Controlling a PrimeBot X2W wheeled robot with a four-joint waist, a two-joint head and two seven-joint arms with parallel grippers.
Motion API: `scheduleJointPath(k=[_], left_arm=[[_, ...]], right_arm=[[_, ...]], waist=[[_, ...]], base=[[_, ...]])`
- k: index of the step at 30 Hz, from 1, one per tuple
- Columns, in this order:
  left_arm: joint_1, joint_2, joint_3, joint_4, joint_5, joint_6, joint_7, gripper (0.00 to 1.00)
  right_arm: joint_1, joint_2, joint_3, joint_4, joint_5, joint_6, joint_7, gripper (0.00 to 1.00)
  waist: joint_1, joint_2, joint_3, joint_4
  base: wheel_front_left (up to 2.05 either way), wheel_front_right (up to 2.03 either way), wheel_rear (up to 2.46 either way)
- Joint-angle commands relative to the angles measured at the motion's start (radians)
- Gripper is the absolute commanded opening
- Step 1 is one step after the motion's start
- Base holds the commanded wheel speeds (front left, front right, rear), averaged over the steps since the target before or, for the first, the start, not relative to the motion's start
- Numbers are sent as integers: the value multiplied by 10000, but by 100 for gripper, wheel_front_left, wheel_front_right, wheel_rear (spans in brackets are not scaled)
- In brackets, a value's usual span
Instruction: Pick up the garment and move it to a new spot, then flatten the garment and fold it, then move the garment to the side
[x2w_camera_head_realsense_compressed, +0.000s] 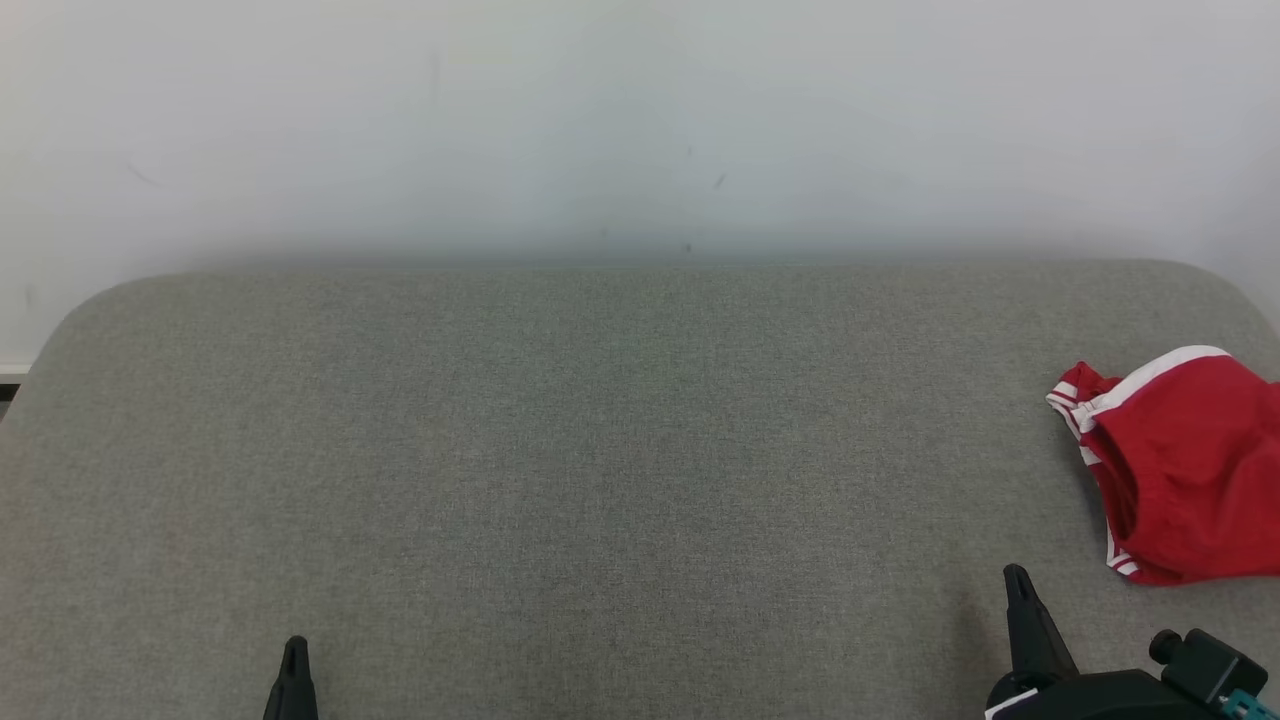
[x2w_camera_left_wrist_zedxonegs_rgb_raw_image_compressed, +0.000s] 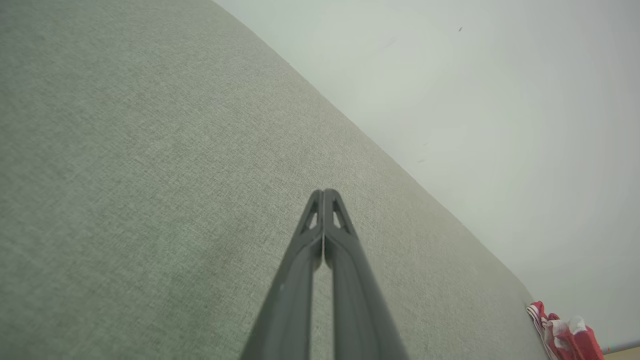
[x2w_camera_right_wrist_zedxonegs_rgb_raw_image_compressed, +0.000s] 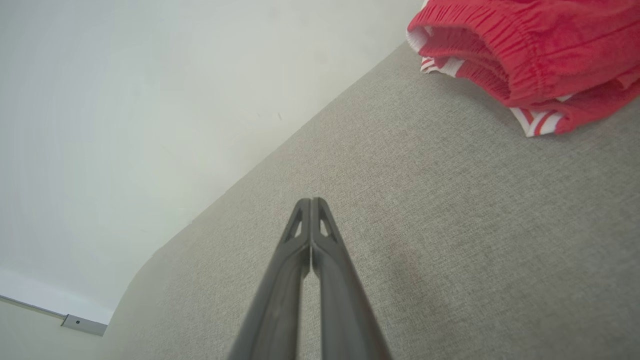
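The garment is a red piece with white stripes, bunched up at the far right of the grey upholstered surface; part of it runs off the head view's right edge. In the right wrist view the garment lies at the top right, its gathered waistband facing me. My right gripper is shut and empty, below and to the left of the garment, apart from it. The same gripper shows its fingertips pressed together. My left gripper is shut and empty at the lower left, tips together. The garment is small at the left wrist view's lower right.
A pale wall rises behind the surface's far rounded edge. A white baseboard strip runs along the wall's foot at the left. Bare grey fabric stretches between my two grippers and to the far edge.
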Motion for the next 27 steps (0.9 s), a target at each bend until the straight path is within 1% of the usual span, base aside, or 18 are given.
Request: scheduleJointPath(k=[1,27], left_arm=[[-276,38,-13,-131,-431,-7,98,0],[-693,39,-91,-169,-3342,-13,833,0]], right_arm=[[-191,-6,-87,-202,439,-5,107,0],[-205,-3,-564,-536,3492,-10,855,0]], waist=[[-1,0,1,0],[-1,0,20,0]], base=[[0,0,0],[0,0,0]])
